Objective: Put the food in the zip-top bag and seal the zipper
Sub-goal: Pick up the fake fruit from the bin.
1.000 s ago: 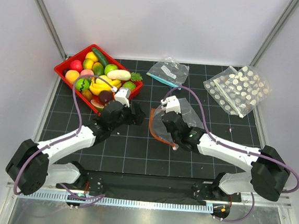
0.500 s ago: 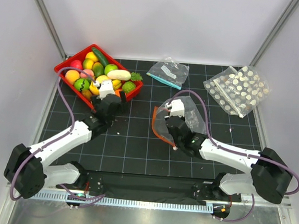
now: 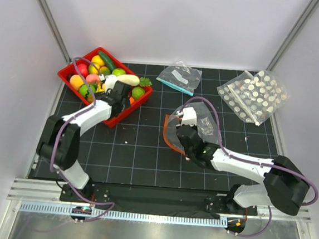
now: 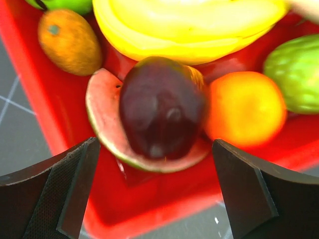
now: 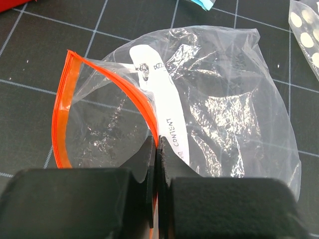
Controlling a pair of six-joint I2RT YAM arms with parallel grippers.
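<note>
A black gridded mat (image 3: 145, 157) is enclosed by plain white walls (image 3: 173, 25); metal posts (image 3: 48, 14) are set in the corners.

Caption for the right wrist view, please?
Right gripper, jaws shut on the zipper, holds the empty bag's mouth open.
</note>
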